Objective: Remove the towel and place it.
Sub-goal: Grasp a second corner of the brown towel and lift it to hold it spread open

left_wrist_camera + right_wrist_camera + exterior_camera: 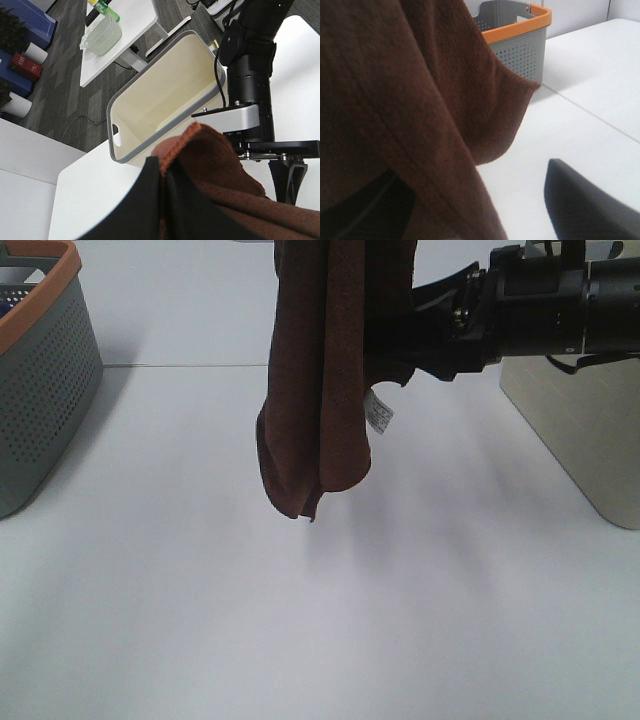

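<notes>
The dark reddish-brown towel [318, 390] hangs in folds high over the middle of the white table, its lower end clear of the surface, and its white tag [380, 413] faces right. In the left wrist view my left gripper [164, 197] is shut on the towel's top edge [210, 165]; it is above the frame in the exterior high view. My right gripper [398, 355] reaches in from the right at the towel's side. In the right wrist view it [470, 210] is open, with the towel [395, 100] draped over one finger and the other finger [585, 205] bare.
A grey perforated basket with an orange rim [40, 370] stands at the left edge and also shows in the right wrist view [520, 35]. A cream bin [585, 430] stands at the right and shows open-topped in the left wrist view [165, 95]. The white table [320, 620] lies below the towel.
</notes>
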Robot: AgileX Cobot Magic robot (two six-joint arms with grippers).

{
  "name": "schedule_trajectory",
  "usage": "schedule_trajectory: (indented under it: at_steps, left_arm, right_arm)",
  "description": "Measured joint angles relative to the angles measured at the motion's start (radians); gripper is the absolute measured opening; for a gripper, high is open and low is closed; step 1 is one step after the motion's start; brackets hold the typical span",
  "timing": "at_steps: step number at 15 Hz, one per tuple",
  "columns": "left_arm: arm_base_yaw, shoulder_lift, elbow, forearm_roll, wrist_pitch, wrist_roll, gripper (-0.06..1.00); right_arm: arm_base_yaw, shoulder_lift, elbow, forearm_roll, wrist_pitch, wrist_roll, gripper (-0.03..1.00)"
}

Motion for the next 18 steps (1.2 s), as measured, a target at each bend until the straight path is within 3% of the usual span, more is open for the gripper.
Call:
schedule_trajectory:
  at_steps: [5, 8, 10, 14, 18]
  left_arm:
    - [0.000, 0.000, 0.000, -0.001, 0.000, 0.000, 0.00]
    - [0.000, 0.000, 0.000, -0.001, 0.000, 0.000, 0.00]
    - [0.000, 0.000, 0.000, -0.001, 0.000, 0.000, 0.00]
    - [0.000, 0.000, 0.000, -0.001, 0.000, 0.000, 0.00]
    - [0.003, 0.000, 0.000, 0.077, 0.000, -0.063, 0.00]
  right_arm:
    - [0.000, 0.079, -0.004, 0.000, 0.035, 0.000, 0.48]
    - [0.020, 0.085, -0.021, 0.000, 0.062, -0.019, 0.46]
    - [0.079, 0.098, -0.049, 0.002, 0.008, -0.025, 0.41]
    - [0.140, 0.102, -0.057, 0.000, -0.126, -0.013, 0.00]
    - [0.140, 0.046, -0.057, -0.103, -0.269, 0.164, 0.00]
